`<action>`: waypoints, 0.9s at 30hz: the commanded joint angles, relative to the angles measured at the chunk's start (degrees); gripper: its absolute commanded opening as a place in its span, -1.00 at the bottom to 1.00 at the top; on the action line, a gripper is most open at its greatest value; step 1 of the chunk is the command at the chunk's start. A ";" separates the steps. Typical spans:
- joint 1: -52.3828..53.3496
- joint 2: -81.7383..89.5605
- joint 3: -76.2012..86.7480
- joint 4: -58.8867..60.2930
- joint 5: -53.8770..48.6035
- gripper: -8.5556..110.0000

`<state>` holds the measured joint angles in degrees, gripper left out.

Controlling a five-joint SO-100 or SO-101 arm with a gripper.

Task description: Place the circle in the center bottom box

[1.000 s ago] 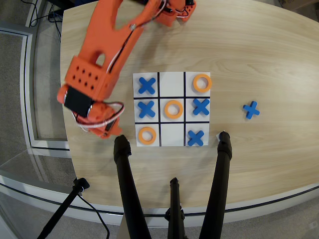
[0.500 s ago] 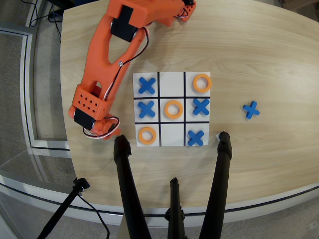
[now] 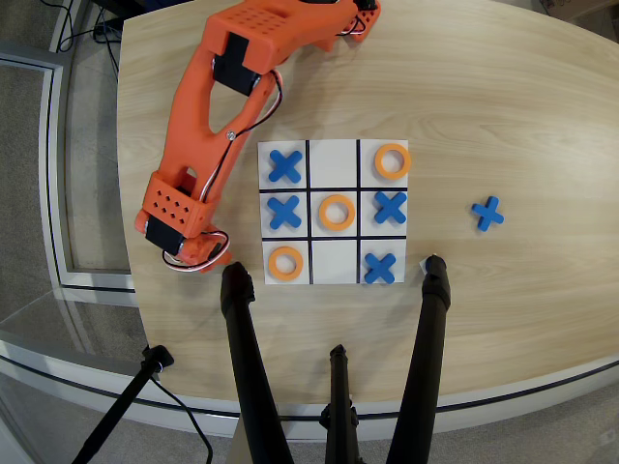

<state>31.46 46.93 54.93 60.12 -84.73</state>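
Three orange circles lie on the white grid: one (image 3: 392,160) in the top right cell, one (image 3: 336,212) in the middle cell, one (image 3: 285,263) in the lower left cell. The center bottom box (image 3: 334,162), the middle cell of the row farthest from the orange base, holds nothing. My gripper (image 3: 205,255) points down at the wood just left of the grid's lower left corner. The wrist covers its fingers and whatever is under them.
Blue X pieces fill four cells; another blue X (image 3: 486,213) lies loose on the table to the right. Black tripod legs (image 3: 242,348) (image 3: 430,319) stand over the near table edge below the grid. The arm's base (image 3: 338,19) is at the top.
The arm has folded lower: the wrist looks smaller and nearer the table. The gripper tip has stayed beside the grid's lower left corner. No piece has moved.
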 commanded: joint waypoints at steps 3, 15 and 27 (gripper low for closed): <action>0.70 -0.44 -3.52 -0.53 -0.35 -0.48; 2.46 -4.31 -6.24 -2.20 -3.08 -0.48; 2.02 -2.81 -4.39 9.76 -5.45 -0.48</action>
<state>35.07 42.80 49.83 67.24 -90.88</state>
